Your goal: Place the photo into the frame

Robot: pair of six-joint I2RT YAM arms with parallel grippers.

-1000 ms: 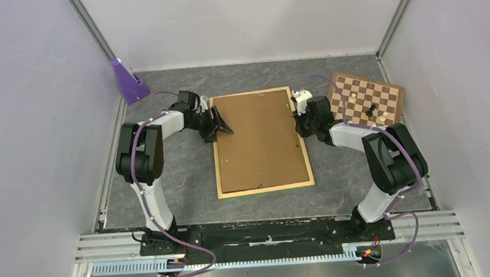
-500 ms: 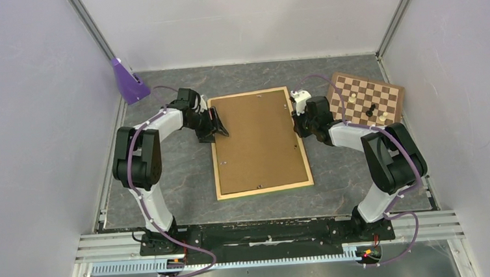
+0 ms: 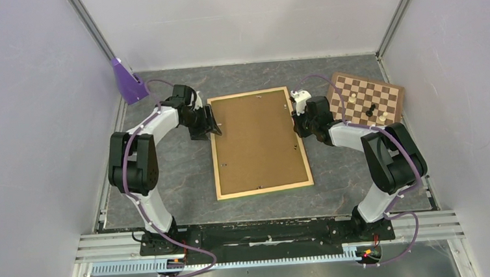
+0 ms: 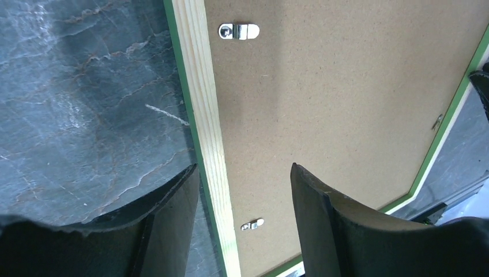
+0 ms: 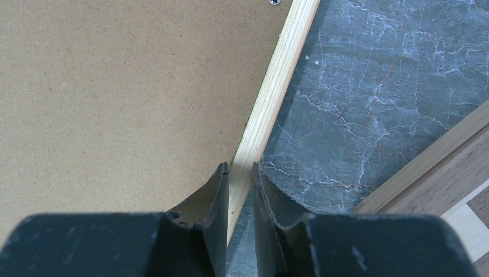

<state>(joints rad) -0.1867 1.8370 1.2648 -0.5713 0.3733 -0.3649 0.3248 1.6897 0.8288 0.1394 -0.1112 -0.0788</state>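
Grey tabletop (image 3: 167, 176) | left gripper (image 4: 245, 173) slid off panel (image 4: 346, 86), now spread astride frame (image 4: 199, 86) rail | right gripper (image 5: 241, 167) pinches opposite rail | right-hand release likely

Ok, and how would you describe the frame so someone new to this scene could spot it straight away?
On the dark marbled table, the frame is the large flat rectangle lying in the middle, back up, filled by a brown hardboard panel. Its thin pale wood rail with a green edge sets it apart from the smaller chequered chessboard at the far right.
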